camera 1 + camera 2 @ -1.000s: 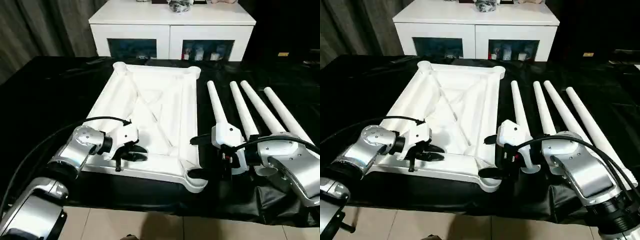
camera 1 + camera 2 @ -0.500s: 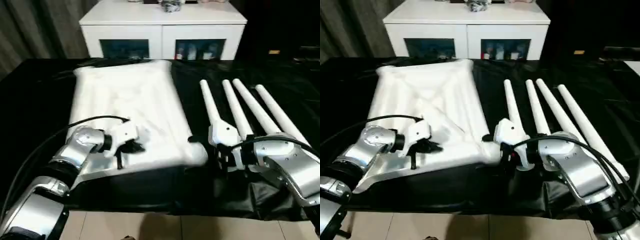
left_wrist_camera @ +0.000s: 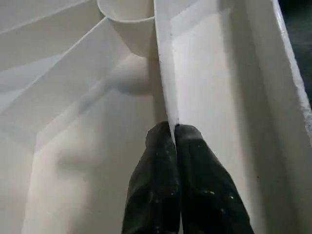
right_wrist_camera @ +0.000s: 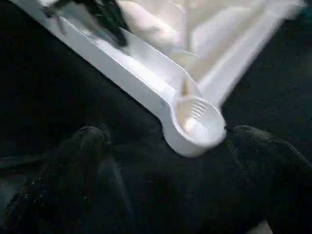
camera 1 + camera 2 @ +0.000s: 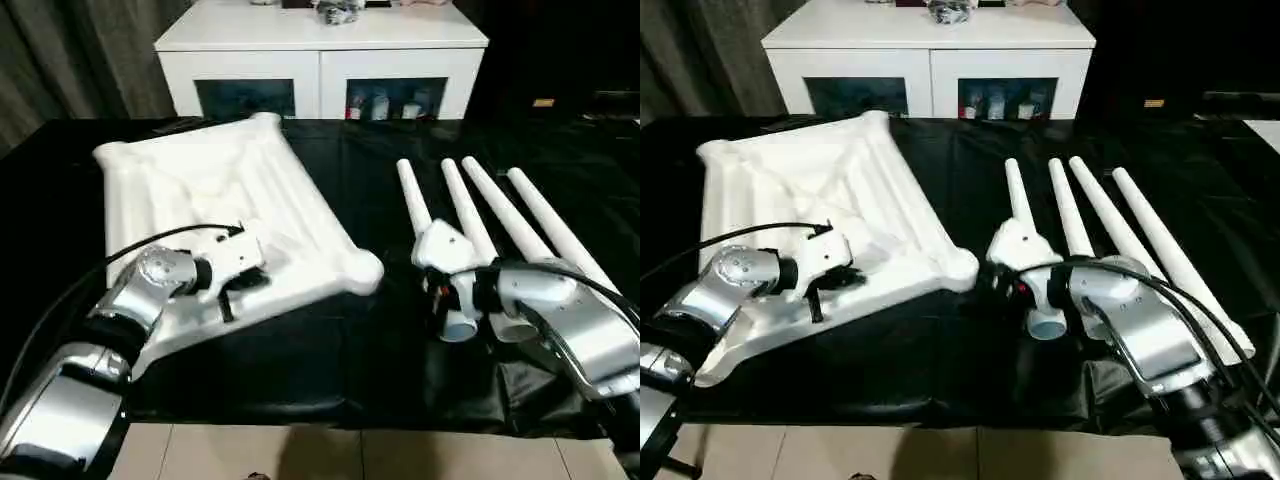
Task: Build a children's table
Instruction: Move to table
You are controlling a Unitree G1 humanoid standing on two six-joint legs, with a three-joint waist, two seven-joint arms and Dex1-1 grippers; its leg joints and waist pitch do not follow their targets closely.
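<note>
Tabletop [image 5: 215, 190] rib pinched in left claw [image 3: 174, 132]; right claw [image 4: 161, 141] released. Thin grip could slip, dropping it askew.

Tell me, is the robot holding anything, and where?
Yes. The left gripper pinches a thin rib inside the white tabletop. The right gripper is open, holding nothing.

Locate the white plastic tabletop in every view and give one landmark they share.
Left eye: white plastic tabletop, centre-left, skewed.
Right eye: left side.
Left wrist: inner rib, pinched by left pincer.
Right wrist: rim across the top.
Shared landmark: round corner socket, nearest the right arm.
</note>
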